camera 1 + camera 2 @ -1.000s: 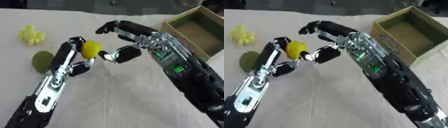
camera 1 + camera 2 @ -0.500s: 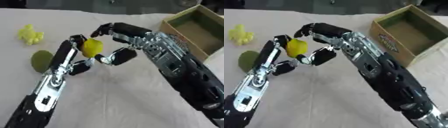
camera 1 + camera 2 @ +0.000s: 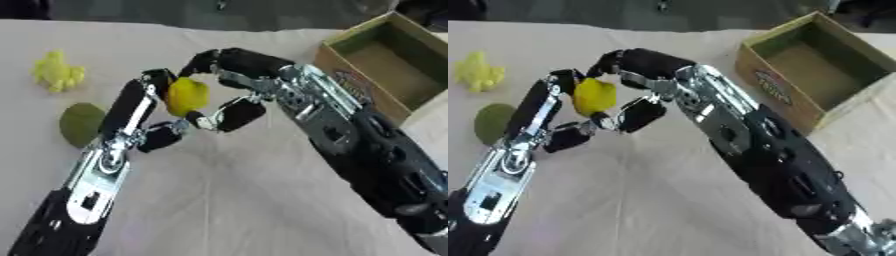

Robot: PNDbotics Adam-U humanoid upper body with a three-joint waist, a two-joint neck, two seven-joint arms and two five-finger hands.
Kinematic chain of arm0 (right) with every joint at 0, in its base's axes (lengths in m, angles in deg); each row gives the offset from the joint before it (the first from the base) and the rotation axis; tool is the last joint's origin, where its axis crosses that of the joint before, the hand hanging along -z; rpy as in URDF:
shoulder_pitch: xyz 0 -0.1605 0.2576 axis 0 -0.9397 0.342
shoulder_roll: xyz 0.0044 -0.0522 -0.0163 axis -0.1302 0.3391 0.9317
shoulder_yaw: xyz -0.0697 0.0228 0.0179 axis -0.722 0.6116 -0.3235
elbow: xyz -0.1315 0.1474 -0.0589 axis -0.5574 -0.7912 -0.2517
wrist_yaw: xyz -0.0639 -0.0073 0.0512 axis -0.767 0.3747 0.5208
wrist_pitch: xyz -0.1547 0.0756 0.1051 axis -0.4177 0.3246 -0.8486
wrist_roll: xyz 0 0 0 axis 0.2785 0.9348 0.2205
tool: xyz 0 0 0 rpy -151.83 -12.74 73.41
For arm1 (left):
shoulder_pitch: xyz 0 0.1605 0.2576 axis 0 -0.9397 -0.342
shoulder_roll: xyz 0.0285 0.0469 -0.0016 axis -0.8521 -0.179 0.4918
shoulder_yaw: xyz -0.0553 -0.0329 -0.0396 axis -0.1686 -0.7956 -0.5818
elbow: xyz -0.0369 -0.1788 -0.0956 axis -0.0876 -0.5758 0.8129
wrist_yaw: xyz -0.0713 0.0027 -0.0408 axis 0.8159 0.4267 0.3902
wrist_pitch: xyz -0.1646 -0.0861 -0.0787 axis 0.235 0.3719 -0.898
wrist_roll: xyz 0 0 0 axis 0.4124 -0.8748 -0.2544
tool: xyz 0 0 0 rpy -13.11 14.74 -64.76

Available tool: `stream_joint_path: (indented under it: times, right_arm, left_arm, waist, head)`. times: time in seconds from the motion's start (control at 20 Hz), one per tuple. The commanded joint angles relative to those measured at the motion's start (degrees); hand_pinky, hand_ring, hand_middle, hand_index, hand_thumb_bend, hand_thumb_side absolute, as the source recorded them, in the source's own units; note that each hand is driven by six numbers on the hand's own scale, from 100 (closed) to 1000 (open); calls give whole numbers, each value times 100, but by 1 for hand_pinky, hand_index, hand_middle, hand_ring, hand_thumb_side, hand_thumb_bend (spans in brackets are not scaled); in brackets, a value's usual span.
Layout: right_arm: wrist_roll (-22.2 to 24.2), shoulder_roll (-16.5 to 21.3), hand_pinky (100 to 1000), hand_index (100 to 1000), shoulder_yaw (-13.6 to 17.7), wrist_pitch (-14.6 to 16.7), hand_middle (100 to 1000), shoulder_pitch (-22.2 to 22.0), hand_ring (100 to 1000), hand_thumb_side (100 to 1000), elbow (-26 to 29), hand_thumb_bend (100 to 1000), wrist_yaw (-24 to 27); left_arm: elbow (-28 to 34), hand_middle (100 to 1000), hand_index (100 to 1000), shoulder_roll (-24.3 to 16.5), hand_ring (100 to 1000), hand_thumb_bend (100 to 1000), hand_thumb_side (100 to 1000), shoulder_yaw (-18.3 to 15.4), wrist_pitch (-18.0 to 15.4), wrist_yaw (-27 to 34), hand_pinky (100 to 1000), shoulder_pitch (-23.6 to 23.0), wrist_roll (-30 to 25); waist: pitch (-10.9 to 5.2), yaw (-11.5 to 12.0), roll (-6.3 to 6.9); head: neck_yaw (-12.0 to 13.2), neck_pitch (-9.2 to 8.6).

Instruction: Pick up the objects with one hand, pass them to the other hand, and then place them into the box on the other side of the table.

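Right now we hold the yellow fruit-shaped object [image 3: 186, 96] above the white table [image 3: 245, 200], well to the left of the cardboard box [image 3: 385, 65], and we take that box as our landmark. Our left hand [image 3: 149, 112] comes up from the side far from the box, with its fingers curled against the object's left side and its thumb bent below it, so the object is pinched there. Our right hand [image 3: 236, 80] reaches in from the box side; its fingers arch over the top of the object and its thumb [image 3: 229, 114] curls in beneath, closing around the same piece. Both hands thus meet on the object, though we cannot tell which one bears it. The box sits open-topped at the table's far right corner, with a printed label [image 3: 772, 86] on its side wall. Farther from the box than the hands, a round green object [image 3: 81, 123] lies on the table, and beyond it a lumpy pale yellow object [image 3: 57, 72] rests near the far left edge.
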Motion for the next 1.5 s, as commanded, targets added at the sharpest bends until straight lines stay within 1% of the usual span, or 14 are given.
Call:
stream_joint_path:
  times: [0.05,0.4,0.5,0.55,0.65,0.8,1.05,1.3,1.35,1.4,1.45,1.5]
  right_arm:
    - [-61,-10,929,877,17,-15,823,113,862,509,13,268,-21]
    - [-101,-23,929,873,21,-73,818,104,861,498,-54,263,-120]
    - [-119,-32,928,854,21,-74,798,104,856,470,-54,257,-67]
    - [-130,-31,928,838,20,-78,776,105,853,470,-51,257,-40]
    - [-172,-34,926,805,22,-114,737,106,841,381,-49,239,11]
    - [-193,-35,922,767,3,-145,686,112,813,310,-61,238,33]
    - [-162,-38,925,733,-2,-120,636,116,790,236,-73,206,96]
    - [-266,-31,929,699,1,-216,587,117,769,196,-90,124,264]
    - [-280,-30,929,695,-2,-238,583,117,767,194,-94,123,297]
    - [-282,-27,929,685,-9,-253,571,118,763,196,-96,118,327]
    - [-271,-25,929,683,-15,-262,569,118,762,196,-98,116,354]
    - [-257,-21,929,674,-17,-271,559,118,758,199,-97,109,376]
  left_arm:
    - [130,548,589,-24,502,100,100,28,-40,-18,525,62,25]
    - [139,546,588,-20,500,100,100,28,-53,1,523,37,95]
    - [142,546,588,-16,500,100,100,33,-58,14,523,37,100]
    - [143,546,588,-15,500,100,100,35,-61,19,523,37,101]
    - [147,545,588,-10,499,100,100,36,-81,39,522,41,106]
    - [163,544,588,-2,497,100,100,39,-162,106,520,46,140]
    - [161,540,589,4,493,100,100,43,-242,208,517,49,177]
    - [149,542,597,9,494,101,100,40,-257,255,519,53,221]
    - [146,543,599,10,495,110,105,39,-256,257,520,54,236]
    - [143,547,610,10,498,167,127,38,-254,256,523,56,250]
    - [139,549,614,9,499,184,132,36,-248,250,524,57,265]
    - [136,556,636,9,504,258,163,33,-238,242,530,59,281]
  waist:
    - [-145,-3,15]
    - [-141,-4,14]
    - [-140,-6,14]
    - [-139,-6,14]
    - [-138,-7,14]
    - [-140,-4,13]
    - [-150,5,10]
    - [-152,15,4]
    - [-152,17,4]
    - [-152,19,4]
    - [-153,20,4]
    - [-154,21,5]
  head:
    - [-18,30]
    - [-26,44]
    - [-25,44]
    - [-25,45]
    - [-30,51]
    - [-33,67]
    - [-35,73]
    - [-32,75]
    - [-33,78]
    - [-33,82]
    - [-32,84]
    - [-34,83]
